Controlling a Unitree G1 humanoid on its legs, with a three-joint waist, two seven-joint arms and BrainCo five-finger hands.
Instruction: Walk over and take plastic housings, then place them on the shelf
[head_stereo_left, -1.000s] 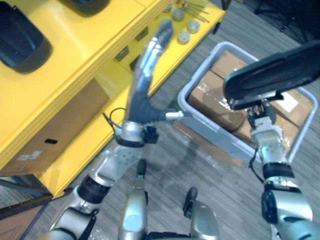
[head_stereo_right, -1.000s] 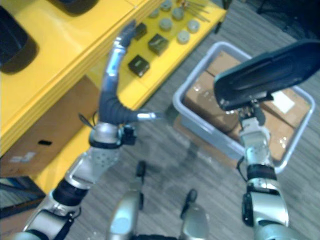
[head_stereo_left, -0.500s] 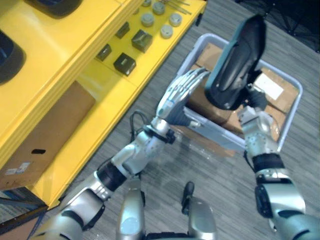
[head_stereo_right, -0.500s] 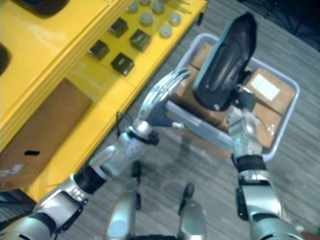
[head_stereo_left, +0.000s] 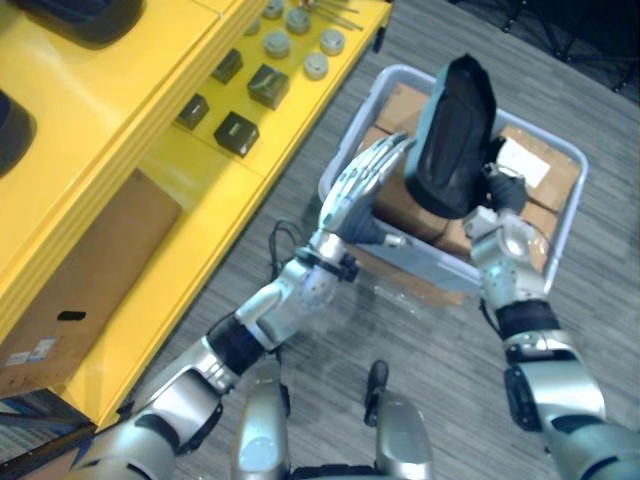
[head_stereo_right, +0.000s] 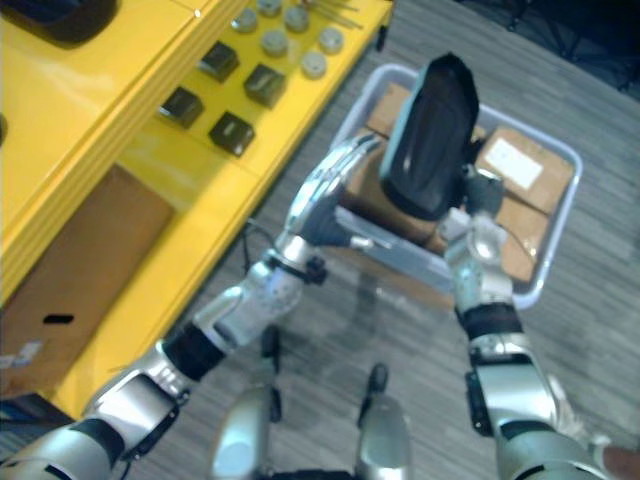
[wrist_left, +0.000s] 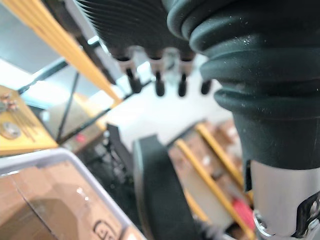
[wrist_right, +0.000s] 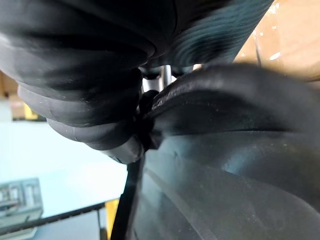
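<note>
Yellow shelf (head_stereo_left: 120, 120) at left. Beside it on the floor, grey bin (head_stereo_left: 572, 210) packed with cardboard boxes (head_stereo_left: 545, 190). Above the bin, black housing (head_stereo_left: 455, 135) on end, long axis near vertical, clenched at its lower end by right hand (head_stereo_left: 500, 230). Left hand (head_stereo_left: 360, 185) released, fingers straight, just beside housing. On shelf, dark blocks (head_stereo_left: 236, 132), grey discs (head_stereo_left: 315, 66).

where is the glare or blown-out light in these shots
Left wrist view: a white, washed-out patch of light behind the left hand. Right wrist view: a pale bright area beside the dark housing held by the right hand. Left eye view: small glints on the boxes in the bin.
</note>
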